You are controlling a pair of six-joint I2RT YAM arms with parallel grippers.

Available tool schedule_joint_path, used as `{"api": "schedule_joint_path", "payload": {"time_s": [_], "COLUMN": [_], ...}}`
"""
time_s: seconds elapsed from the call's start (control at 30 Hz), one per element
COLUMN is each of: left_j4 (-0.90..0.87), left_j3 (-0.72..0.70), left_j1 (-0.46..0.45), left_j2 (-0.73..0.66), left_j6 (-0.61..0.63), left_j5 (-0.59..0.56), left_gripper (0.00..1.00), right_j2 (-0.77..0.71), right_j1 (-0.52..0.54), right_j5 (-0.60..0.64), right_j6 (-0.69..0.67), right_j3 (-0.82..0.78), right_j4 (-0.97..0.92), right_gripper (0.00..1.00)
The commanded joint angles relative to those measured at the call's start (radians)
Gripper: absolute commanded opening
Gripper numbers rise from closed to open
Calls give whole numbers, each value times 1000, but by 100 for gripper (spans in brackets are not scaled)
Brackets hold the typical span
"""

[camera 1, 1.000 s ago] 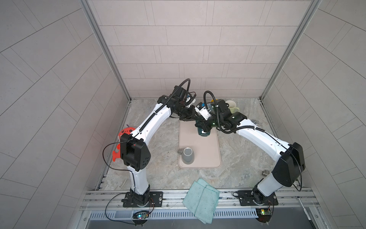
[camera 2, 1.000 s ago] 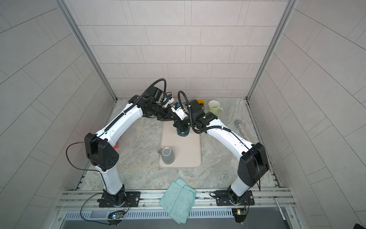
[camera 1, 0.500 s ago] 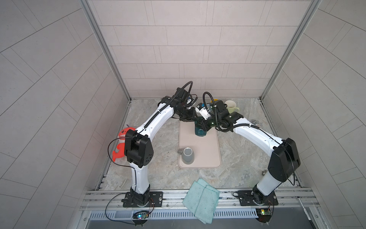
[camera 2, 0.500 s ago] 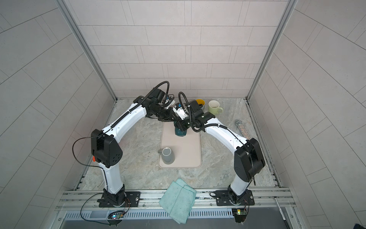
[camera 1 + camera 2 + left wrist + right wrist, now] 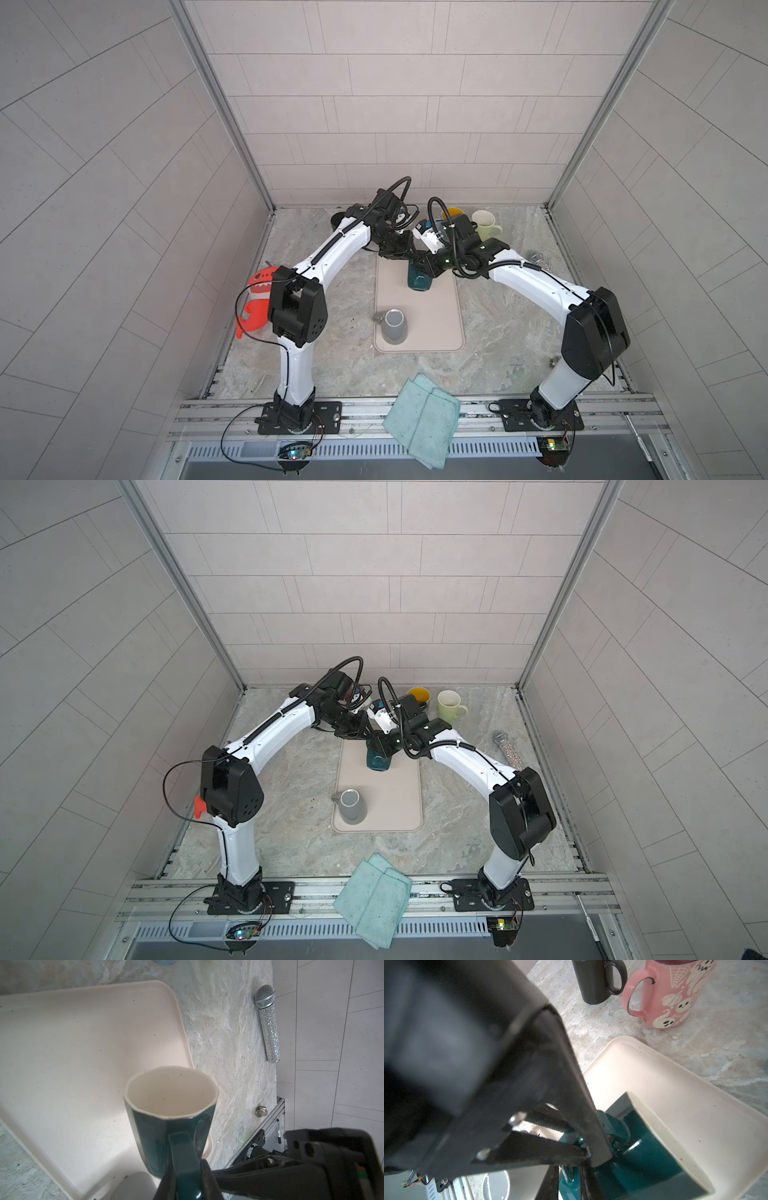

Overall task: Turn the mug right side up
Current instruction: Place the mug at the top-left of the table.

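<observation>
The teal mug point(image 5: 419, 279) is held tipped on its side over the far end of the beige tray point(image 5: 440, 328) in both top views, with both arms meeting over it. In the left wrist view the mug's cream mouth faces sideways, and the left gripper's point(image 5: 187, 1176) fingers are pinched narrowly on the mug's handle point(image 5: 184, 1159). The right gripper point(image 5: 588, 1153) sits right against the same handle; whether its fingers grip it or have let go I cannot tell. A grey mug point(image 5: 392, 326) stands at the tray's near left. A green cloth point(image 5: 424, 419) lies at the table's point(image 5: 498, 332) near edge.
</observation>
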Motion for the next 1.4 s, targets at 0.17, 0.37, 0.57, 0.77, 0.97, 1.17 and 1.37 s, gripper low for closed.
{"api": "schedule_joint_path", "payload": {"time_s": [0.17, 0.37, 0.57, 0.77, 0.97, 1.17, 1.37], "left_j4": [19, 38, 106, 235, 301, 349, 472], "left_j3": [12, 3, -66, -181, -241, -344, -543], "left_j1": [-1, 5, 29, 59, 69, 94, 125], "left_j2": [8, -1, -62, -168, -255, -371, -542], "left_j6": [-15, -10, -20, -56, -69, -63, -60], "left_j5": [12, -32, -83, -116, -161, -287, -490], "left_gripper": [0, 0, 0, 0, 0, 0, 0], "right_j2": [-152, -209, -245, -260, -268, -274, -275], "right_j1": [-8, -16, -26, -29, -29, -30, -30], "right_j5": [23, 53, 75, 86, 89, 91, 83], "right_j6": [-28, -27, -22, -19, -15, -13, -12], "right_j3": [-26, -47, -75, -95, -110, -118, -130], "right_j4": [17, -15, -17, -14, -2, 7, 18], "right_gripper": [18, 19, 18, 18, 18, 17, 17]}}
